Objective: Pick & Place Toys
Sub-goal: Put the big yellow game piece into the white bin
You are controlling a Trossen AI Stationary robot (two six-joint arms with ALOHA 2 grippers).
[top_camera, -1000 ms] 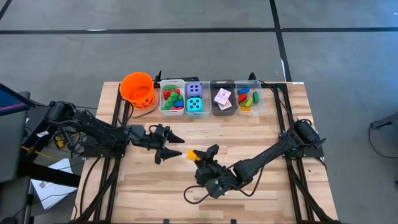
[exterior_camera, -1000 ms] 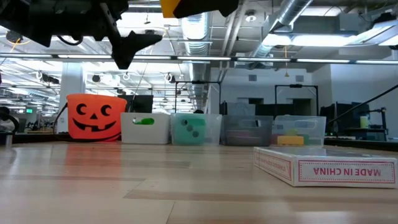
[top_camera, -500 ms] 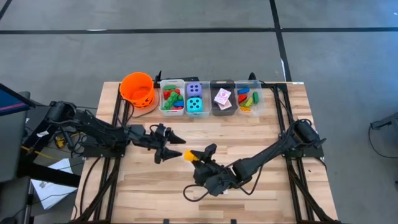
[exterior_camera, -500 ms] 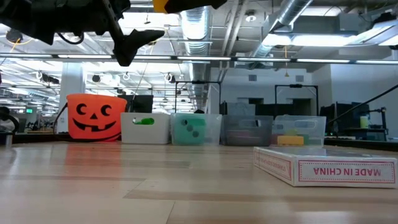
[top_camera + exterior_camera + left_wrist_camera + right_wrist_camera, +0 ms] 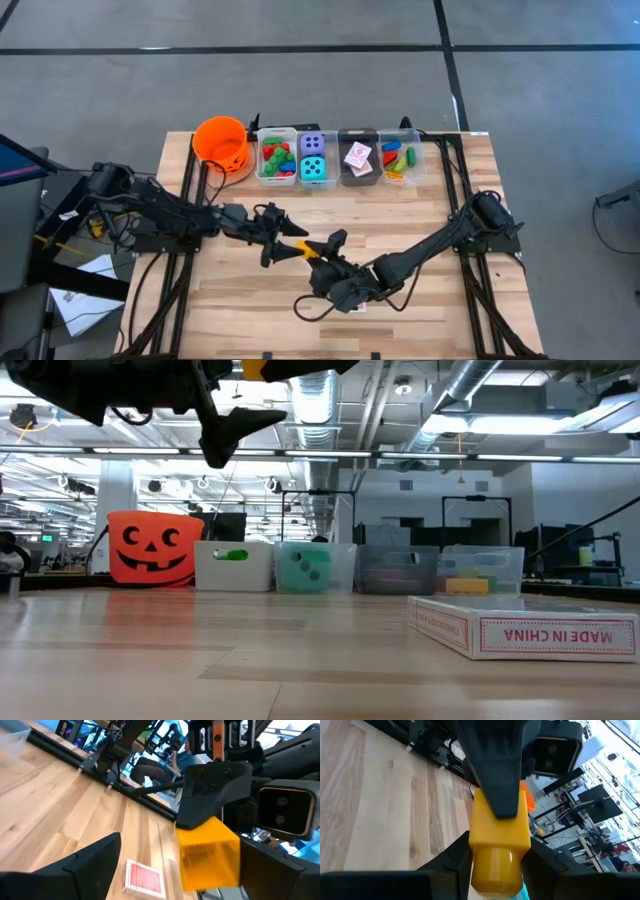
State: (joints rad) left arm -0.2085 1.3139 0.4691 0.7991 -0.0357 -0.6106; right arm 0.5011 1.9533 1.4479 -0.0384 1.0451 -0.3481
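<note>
yellow brick (image 5: 306, 247) clamped in my right hand (image 5: 322, 246), raised above the middle of the tabletop (image 5: 440, 310); my left hand (image 5: 296, 248), fingers spread wide apart, flanks the brick without gripping it.

This is a robotics lab set up in a large open industrial hall. The low view looks past the wooden worktop (image 5: 200, 650) into a wide room with exposed silver ducts (image 5: 470, 385) and pipes under a high ceiling, long strip lights (image 5: 470, 425), and dark metal frames (image 5: 480, 520) standing in rows on the far side. From above, the worktop (image 5: 440, 310) stands on a grey concrete floor (image 5: 300, 90) marked with dark lines, two black robot arms (image 5: 160, 210) bolted to black rails along its left and right edges. Loose cables (image 5: 90, 225) and papers (image 5: 85, 290) lie on the floor at the left, beside a dark screen (image 5: 15, 160).
</note>
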